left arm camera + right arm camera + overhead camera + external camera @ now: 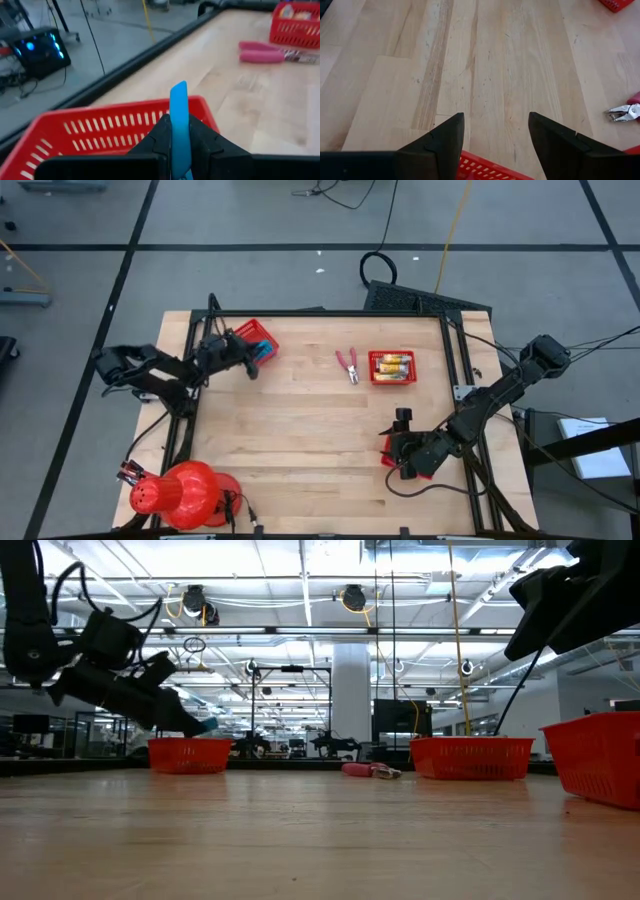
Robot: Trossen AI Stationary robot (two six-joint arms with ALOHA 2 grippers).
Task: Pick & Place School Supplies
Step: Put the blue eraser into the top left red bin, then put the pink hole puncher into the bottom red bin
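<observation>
My left gripper (179,131) is shut on a light-blue eraser block (179,107) and hovers just over a red mesh basket (100,132) at the table's far left (256,340). The low view shows the eraser (207,724) above that basket's rim (190,753). Red-handled pliers (348,365) lie flat on the table's far middle. Beside them a second basket (372,368) holds yellow-and-white packets (392,365). My right gripper (495,131) is open, low over bare wood at the near right (403,420), with a third basket (485,169) under it. My left gripper pinches the light-blue eraser between its two fingers (157,132), which lie on its two broad faces. The block's free end (178,92) sticks out past the fingertips. The eraser is lifted clear, held above the basket's inside.
A round red object (185,492) stands at the near left corner. A black frame rail (320,312) runs round the table's edge. Bare wood (300,430) lies across the middle of the table. Cables trail on the floor beyond the far edge.
</observation>
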